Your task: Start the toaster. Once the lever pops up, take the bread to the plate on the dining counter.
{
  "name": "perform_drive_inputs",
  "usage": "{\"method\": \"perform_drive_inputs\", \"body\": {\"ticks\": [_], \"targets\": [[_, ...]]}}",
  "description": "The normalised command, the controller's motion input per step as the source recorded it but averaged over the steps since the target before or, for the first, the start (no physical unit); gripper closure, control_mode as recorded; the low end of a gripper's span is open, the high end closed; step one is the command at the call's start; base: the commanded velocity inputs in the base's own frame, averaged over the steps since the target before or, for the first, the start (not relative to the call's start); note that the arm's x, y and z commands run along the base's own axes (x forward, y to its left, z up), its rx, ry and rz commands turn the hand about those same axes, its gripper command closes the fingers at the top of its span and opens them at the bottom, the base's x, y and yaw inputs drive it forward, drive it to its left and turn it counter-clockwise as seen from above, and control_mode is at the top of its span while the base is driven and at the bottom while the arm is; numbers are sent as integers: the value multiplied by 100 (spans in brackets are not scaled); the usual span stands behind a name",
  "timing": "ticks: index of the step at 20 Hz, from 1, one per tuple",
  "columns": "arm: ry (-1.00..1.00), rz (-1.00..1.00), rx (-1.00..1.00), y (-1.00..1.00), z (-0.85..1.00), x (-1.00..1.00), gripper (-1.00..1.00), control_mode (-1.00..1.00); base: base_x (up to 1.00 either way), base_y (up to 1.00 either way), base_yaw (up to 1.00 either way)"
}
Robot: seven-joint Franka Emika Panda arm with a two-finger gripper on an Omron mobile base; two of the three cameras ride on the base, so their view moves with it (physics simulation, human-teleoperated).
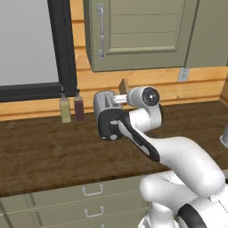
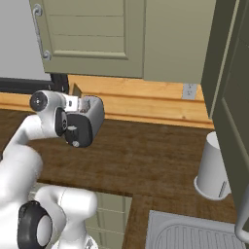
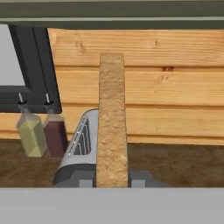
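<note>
Brown bread (image 3: 112,122) is pinched tight in my gripper (image 3: 112,183), lifted up just above the toaster (image 3: 81,151), so next I must carry it away to the plate on the dining counter.

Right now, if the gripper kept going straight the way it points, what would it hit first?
Probably the wooden back wall. The gripper, shut on the bread, points at it above the toaster; how far off it lies is unclear.

dark wood worktop (image 1: 53,151): toaster (image 1: 103,103) at the back, two condiment bottles (image 1: 72,108) left, white canister (image 2: 212,168) far right.
</note>
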Motion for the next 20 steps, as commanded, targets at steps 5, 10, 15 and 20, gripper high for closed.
{"method": "perform_drive_inputs", "body": {"ticks": [5, 10, 15, 20], "targets": [[11, 0, 0, -50, 8, -96, 100, -100, 0, 0, 0], [14, -7, 1, -53, 0, -74, 100, -100, 0, 0, 0], [15, -11, 0, -25, 0, -54, 100, -100, 0, 0, 0], [15, -10, 0, -15, 0, -46, 100, -100, 0, 0, 0]]}}
